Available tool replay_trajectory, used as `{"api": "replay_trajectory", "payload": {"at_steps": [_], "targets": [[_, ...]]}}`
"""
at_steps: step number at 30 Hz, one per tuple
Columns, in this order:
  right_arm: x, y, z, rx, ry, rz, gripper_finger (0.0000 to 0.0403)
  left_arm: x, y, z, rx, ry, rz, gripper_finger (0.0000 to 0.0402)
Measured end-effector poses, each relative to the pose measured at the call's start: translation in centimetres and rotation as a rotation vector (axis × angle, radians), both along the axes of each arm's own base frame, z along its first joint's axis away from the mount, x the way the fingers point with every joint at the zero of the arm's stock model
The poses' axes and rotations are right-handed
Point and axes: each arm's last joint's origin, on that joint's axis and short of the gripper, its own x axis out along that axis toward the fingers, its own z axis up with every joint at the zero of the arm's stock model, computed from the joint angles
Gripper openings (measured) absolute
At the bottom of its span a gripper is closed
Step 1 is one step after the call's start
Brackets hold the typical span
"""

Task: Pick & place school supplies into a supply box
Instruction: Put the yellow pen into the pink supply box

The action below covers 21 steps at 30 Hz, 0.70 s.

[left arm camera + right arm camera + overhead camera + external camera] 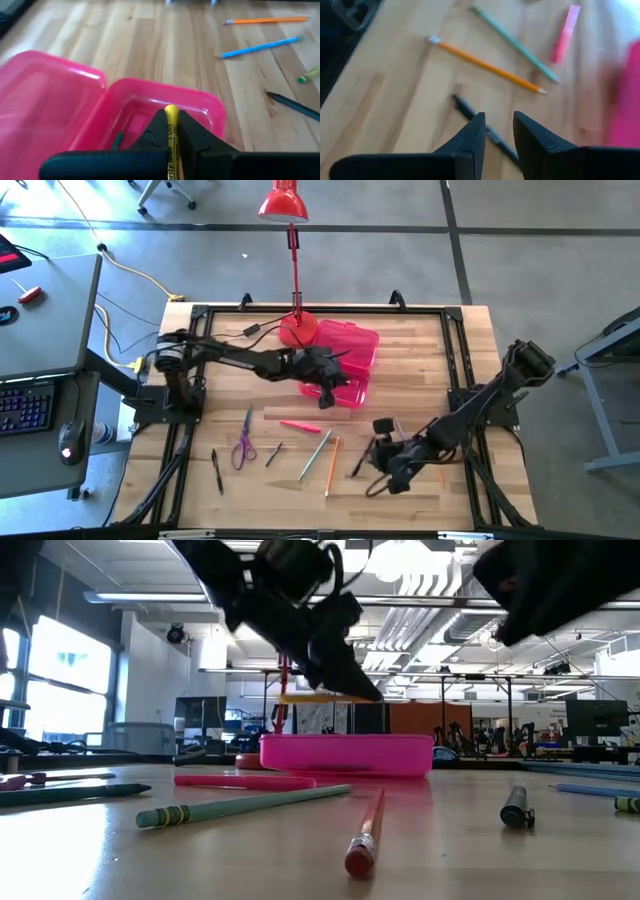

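The supply box [345, 360] is a translucent pink case lying open at the table's middle, its lid [45, 100] flat beside the tray [165, 107]. A green item [117, 140] lies in the tray. My left gripper [171, 119] hovers over the tray, shut on a yellow highlighter [310, 697]. My right gripper [498, 125] is open, low over a black pen [470, 112] near the table's near right. Purple scissors [242, 445], a pink marker [300, 426], a green pencil [315, 455] and an orange pencil [332, 465] lie flat on the table. My left gripper pinches the yellow highlighter between its two fingers [157, 127]. The highlighter's rounded end [171, 109] sticks out just past the fingertips. The fingers lie along it. It is lifted clear, roughly level above the box's tray.
A red desk lamp [285, 208] stands with its base [297, 330] right behind the box. An orange pencil [265, 20], a blue pencil [260, 46] and a dark pen [295, 105] lie on the wood beyond the box. A black marker [382, 425] lies by my right arm.
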Motion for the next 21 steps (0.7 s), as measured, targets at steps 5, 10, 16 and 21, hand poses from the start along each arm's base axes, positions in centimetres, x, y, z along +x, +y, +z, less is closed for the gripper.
{"api": "replay_trajectory", "payload": {"at_steps": [5,10,16,21], "targets": [[-0.7,-0.4,-3.2,-0.008,-0.087,0.159,0.0078,1.3,1.4,-1.3,0.034,-0.021,-0.095,0.004],[-1.2,-1.9,-5.4,-0.035,-0.221,0.235,0.0078,1.9,2.1,-3.0,0.03,0.029,-0.092,0.0056],[-1.9,-3.7,-7.2,-0.064,-0.231,0.256,0.0078,2.2,2.3,-4.9,0.036,0.079,-0.055,0.0087],[-2.1,-4.8,-8.1,-0.052,-0.2,0.311,0.0078,2.2,2.4,-4.9,0.046,0.082,-0.042,0.0116]]}}
